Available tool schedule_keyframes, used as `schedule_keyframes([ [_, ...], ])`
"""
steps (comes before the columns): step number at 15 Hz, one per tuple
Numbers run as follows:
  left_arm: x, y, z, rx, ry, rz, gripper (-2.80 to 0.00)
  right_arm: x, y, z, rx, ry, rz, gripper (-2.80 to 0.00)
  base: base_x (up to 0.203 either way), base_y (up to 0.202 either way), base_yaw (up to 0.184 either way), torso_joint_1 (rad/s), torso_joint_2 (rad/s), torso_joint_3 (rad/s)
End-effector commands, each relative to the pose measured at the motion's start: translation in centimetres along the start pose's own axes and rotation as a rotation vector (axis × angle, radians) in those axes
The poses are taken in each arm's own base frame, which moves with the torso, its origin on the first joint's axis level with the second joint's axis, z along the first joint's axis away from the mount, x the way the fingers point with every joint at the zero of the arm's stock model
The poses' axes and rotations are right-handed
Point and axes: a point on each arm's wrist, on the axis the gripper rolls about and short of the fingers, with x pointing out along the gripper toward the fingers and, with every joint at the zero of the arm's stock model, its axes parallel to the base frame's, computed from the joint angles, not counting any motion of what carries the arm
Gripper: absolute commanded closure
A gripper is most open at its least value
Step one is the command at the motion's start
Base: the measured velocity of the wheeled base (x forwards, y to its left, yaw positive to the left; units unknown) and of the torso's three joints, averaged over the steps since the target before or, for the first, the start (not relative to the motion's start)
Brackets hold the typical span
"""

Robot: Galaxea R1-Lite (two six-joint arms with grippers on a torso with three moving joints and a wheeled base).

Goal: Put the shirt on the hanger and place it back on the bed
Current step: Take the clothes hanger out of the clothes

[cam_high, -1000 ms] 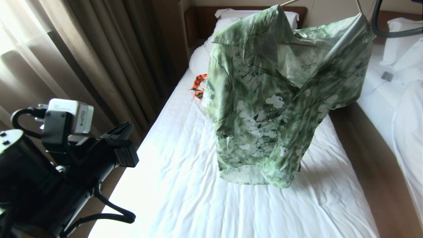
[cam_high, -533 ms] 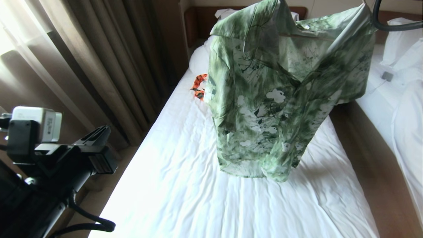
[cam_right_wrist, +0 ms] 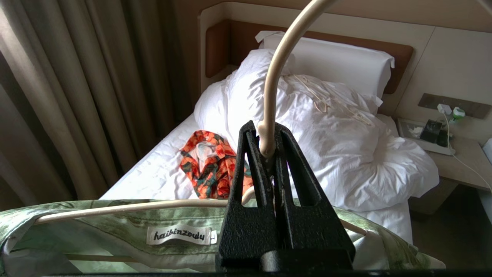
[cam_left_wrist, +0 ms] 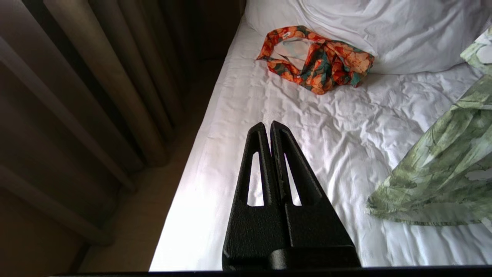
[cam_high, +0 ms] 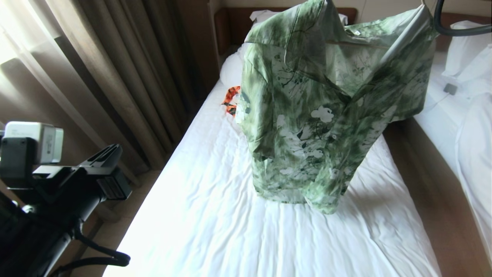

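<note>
The shirt (cam_high: 326,115) is hanging as thin, soft cloth, light showing through it (a woven label sits inside the collar). The hanger (cam_right_wrist: 275,77) is looking smooth and faintly glossy, cream-coated. The right gripper (cam_right_wrist: 269,152) is showing matt black, grainy plastic. The bed (cam_high: 215,215) is wearing wrinkled white cotton-like sheeting, its headboard (cam_right_wrist: 219,50) looking like smooth brown wood.

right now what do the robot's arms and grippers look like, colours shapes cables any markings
Both grippers are matte black with a grainy finish: two long tapering fingers, each with a slotted cut-out, seen on the left gripper and the right gripper. The left arm is black, carries a boxy white-and-black wrist camera with a small label, and has a looping black cable.
</note>
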Motion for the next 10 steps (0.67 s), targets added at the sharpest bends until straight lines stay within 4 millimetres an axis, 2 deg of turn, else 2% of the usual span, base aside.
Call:
schedule_keyframes([
  [1,0.5,-0.3,0.4,0.004,0.004,0.001,0.00,0.1,0.2,-0.2,0.000,0.006,0.005,0.00,0.000,0.000,0.000,0.000,0.00,0.000],
  [4,0.6,-1.3,2.1,0.005,0.004,-0.063,0.00,0.2,0.2,-0.6,0.003,0.034,0.009,0.00,0.000,0.000,0.000,0.000,0.00,0.000],
  [6,-0.5,-2.8,4.3,0.022,0.010,-0.182,0.00,0.2,0.3,-1.1,0.004,0.085,0.016,0.00,0.000,0.000,0.000,0.000,0.00,0.000],
  [8,-1.2,-4.9,6.4,-0.011,0.014,-0.311,0.00,0.2,0.4,-1.4,0.003,0.110,0.021,0.00,0.000,0.000,0.000,0.000,0.00,0.000],
  [10,-1.9,-8.0,6.5,-0.018,0.045,-0.476,0.00,0.3,0.6,-2.3,0.006,0.182,0.026,0.00,0.000,0.000,0.000,0.000,0.00,0.000],
])
